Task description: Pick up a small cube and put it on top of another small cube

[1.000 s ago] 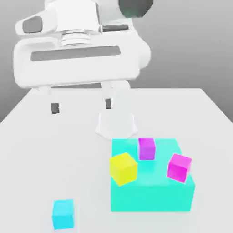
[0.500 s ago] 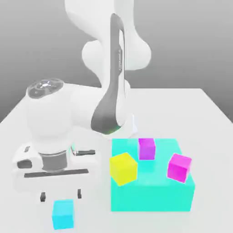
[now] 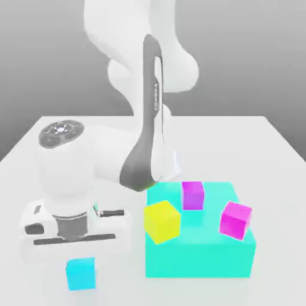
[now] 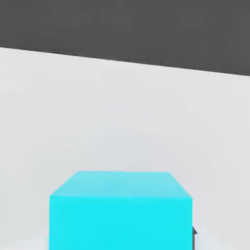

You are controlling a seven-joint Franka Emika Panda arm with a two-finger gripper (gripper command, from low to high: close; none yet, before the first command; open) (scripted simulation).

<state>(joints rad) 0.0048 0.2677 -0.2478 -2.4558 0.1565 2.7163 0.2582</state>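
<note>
White gripper (image 3: 80, 268) at seven o'clock in the exterior view, pointing down, its fingers clamped on the cyan cube (image 3: 80, 274). In the hand view the same cube sits close up, a flat face and a narrower slanting one visible, with a sliver of dark finger at one side. Whether it touches the table (image 3: 36, 179) or hangs just clear, I cannot tell.

Above the grip, the hand rises toward twelve, and the arm (image 3: 141, 155) bends over toward two before climbing to the picture's top.

Taking the cyan cube as the dial's middle, the green block (image 3: 197, 260) lies between two and three o'clock, apart from it. Three cubes rest on the block. Reading its top as another dial, the yellow cube (image 3: 162, 222) is near eight, tipped at an angle; the purple cube (image 3: 192, 196) is at twelve, squarely set; the magenta cube (image 3: 236, 220) is near four, turned askew.
</note>
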